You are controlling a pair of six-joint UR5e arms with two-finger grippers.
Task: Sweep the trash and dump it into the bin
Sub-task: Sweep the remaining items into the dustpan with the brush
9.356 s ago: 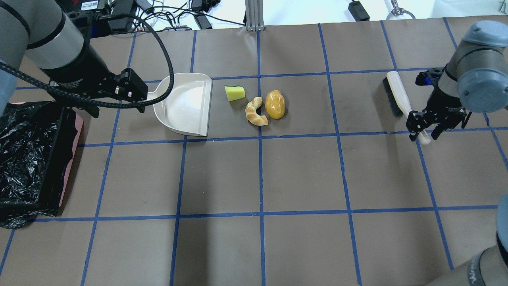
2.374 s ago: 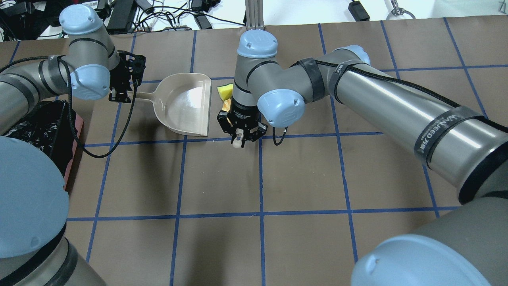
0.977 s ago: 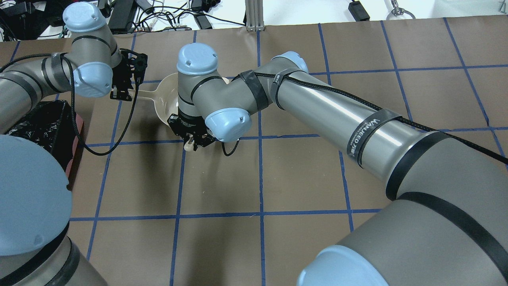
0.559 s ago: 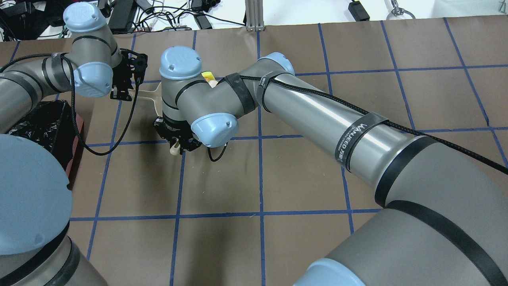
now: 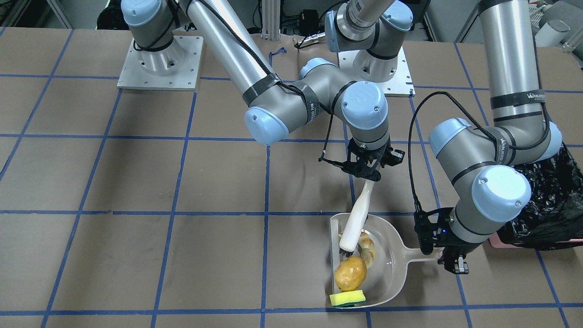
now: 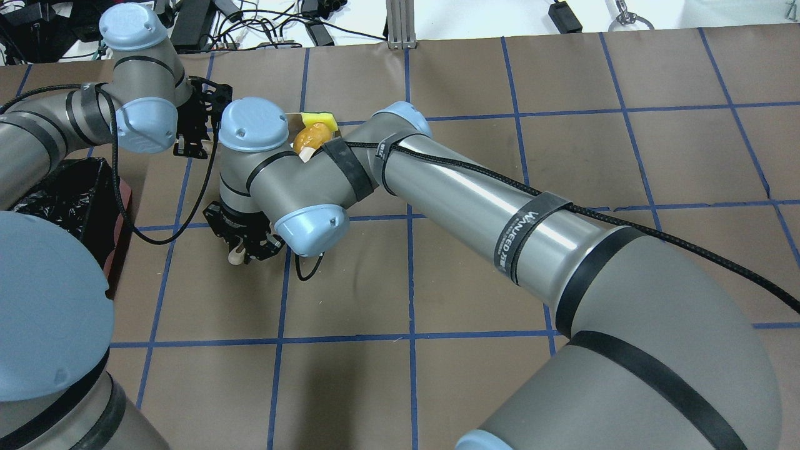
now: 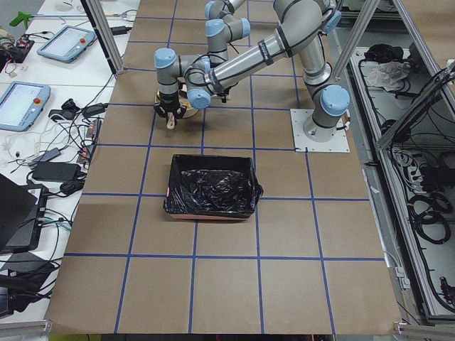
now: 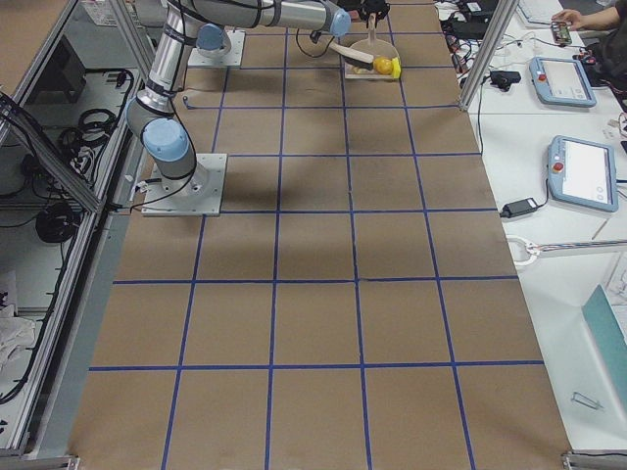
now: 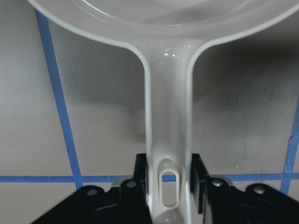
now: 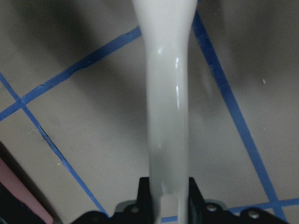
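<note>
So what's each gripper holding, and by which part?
Left gripper grips the dustpan by its handle end; right gripper grips the brush by its handle end.

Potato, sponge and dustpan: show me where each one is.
potato (image 5: 350, 273), front-facing view, middle of its glossy top.
sponge (image 5: 347, 298), front-facing view, its yellow top face.
dustpan (image 5: 392, 273), front-facing view, bare floor of the pan.

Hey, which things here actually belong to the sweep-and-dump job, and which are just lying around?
In the job: potato, croissant and sponge, all in the dustpan; brush, held by the right end effector; left end effector, gripping the dustpan handle; black-lined bin.

Lying about: touchscreen pendants on the side bench; power brick beyond the table.
</note>
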